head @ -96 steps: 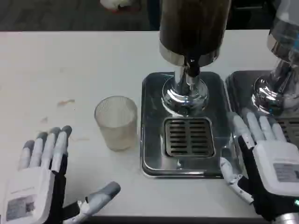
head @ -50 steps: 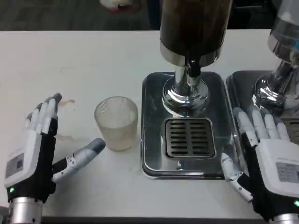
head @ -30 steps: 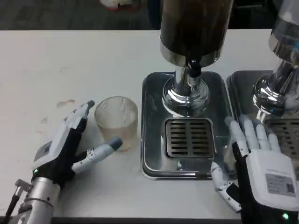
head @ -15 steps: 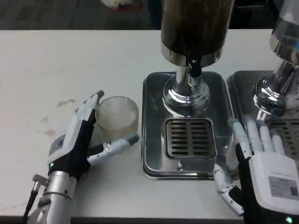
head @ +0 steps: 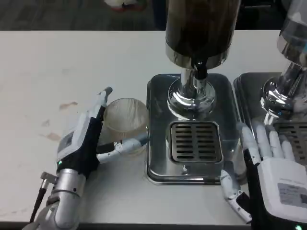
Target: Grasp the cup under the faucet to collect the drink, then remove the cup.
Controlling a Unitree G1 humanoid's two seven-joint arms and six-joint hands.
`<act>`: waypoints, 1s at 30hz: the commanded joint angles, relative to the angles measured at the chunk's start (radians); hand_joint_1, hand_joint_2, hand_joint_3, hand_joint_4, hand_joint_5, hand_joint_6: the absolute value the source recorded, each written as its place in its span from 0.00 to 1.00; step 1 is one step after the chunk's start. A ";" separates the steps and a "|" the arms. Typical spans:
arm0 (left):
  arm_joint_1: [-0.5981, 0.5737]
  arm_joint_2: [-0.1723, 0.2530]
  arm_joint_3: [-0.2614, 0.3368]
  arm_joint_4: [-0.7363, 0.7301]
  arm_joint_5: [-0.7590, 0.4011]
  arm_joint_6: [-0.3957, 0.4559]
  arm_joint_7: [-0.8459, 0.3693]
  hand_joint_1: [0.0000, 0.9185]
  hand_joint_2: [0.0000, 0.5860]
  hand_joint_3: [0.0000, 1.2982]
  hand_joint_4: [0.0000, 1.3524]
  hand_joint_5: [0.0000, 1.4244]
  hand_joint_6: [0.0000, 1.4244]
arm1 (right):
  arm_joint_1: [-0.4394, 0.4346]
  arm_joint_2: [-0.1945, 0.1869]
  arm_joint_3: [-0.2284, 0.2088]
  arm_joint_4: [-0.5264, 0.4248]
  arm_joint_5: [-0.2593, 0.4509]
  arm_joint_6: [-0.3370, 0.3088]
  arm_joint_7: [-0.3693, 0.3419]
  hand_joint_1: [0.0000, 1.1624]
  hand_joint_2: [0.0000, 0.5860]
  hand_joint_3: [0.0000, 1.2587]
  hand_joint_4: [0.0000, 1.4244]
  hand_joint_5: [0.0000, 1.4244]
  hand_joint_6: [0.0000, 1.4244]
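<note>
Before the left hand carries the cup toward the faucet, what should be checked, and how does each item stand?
1. Left hand around the cup: ok, fingers on both sides.
2. Firm grip: cannot tell.
3. Cup upright on the table: ok.
4. Drip grate free: ok.
5. Cup under the faucet: not ok, it stands left of the tray.
6. Right hand clear of the path: ok, at the tray's right edge.

— What's the cup (head: pixel 125 120) made of?
— Clear ribbed plastic, slightly frosted.
— And the tray (head: pixel 158 143) right of it?
— Polished metal, glossy; the faucet (head: pixel 198 71) column is mirror-bright chrome. The counter (head: pixel 72 62) looks matt white, faintly stained.
</note>
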 commanded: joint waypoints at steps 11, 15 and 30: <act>-0.023 -0.014 -0.007 0.020 -0.023 0.003 -0.063 0.64 0.05 0.22 0.25 0.36 0.36 | 0.007 0.009 -0.006 -0.018 0.007 0.004 0.004 0.07 0.86 0.06 0.00 0.00 0.04; -0.022 -0.018 -0.013 0.018 -0.023 0.000 -0.040 0.67 0.06 0.37 0.43 0.54 0.58 | 0.010 0.010 -0.008 -0.020 0.007 0.004 0.002 0.07 0.86 0.07 0.00 0.00 0.05; -0.007 -0.005 -0.035 -0.003 0.046 0.008 0.223 0.72 0.00 0.69 0.78 0.86 0.87 | -0.004 0.010 -0.011 -0.009 0.013 -0.004 0.004 0.06 0.86 0.07 0.00 0.00 0.07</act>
